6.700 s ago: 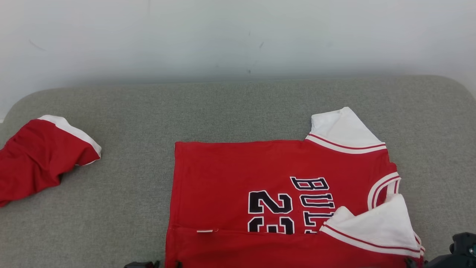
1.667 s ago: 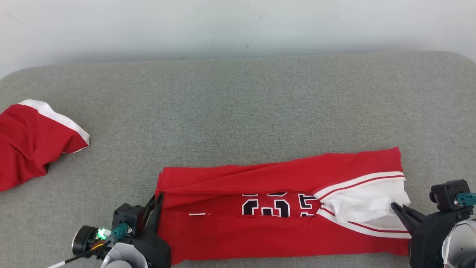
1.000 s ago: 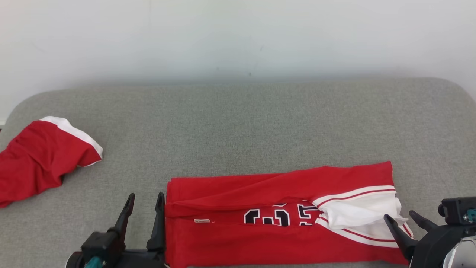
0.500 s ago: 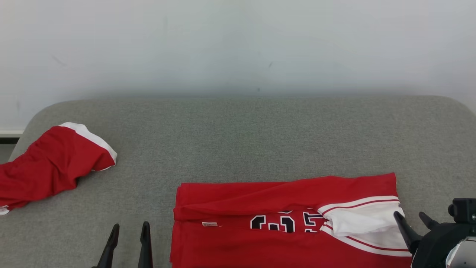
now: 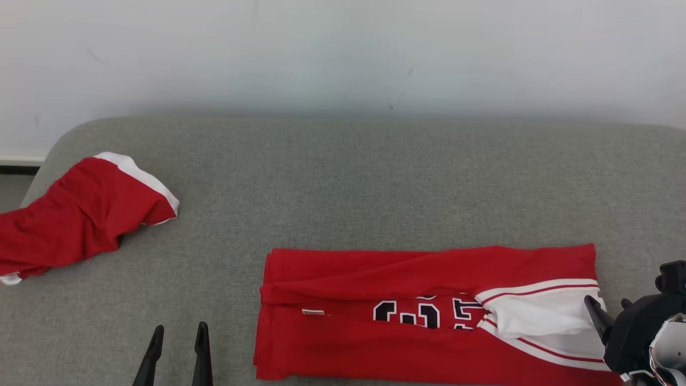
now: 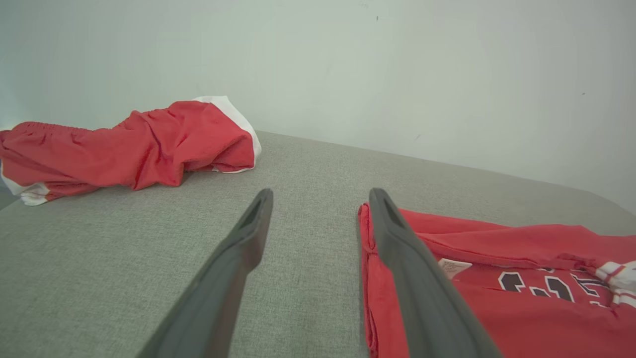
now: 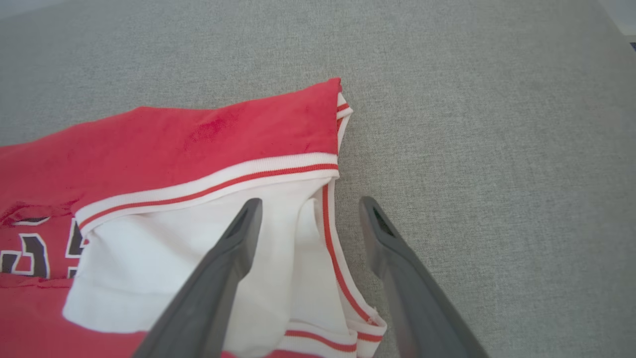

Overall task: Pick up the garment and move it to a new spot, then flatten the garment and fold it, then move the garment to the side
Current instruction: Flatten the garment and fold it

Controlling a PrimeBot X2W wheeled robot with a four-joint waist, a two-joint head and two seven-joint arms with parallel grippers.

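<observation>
We see the garment (image 5: 375,343), a red jersey folded into a long band, lying on the near right part of the grey cushion (image 5: 348,187). Its near right corner is cut off by the bottom edge of the head view. A fold covers the upper half of the black numerals (image 5: 410,316), so we cannot read them, and the lettering beside them is just as clipped. A small label (image 5: 313,311) peeks out under the fold, too small to read. Of the left gripper (image 5: 180,325) we see two finger ends rising from the bottom edge, spread apart and empty, just left of the garment's hem. The right gripper (image 5: 605,301) sits at the garment's other end with its fingers apart. In its wrist view, one finger is over the white sleeve (image 5: 536,316) and the other over bare cushion. We cannot tell whether either touches the cloth. A second red cloth (image 5: 80,214) lies crumpled well to the left, running off the frame's edge, below the pale wall (image 5: 343,53).
</observation>
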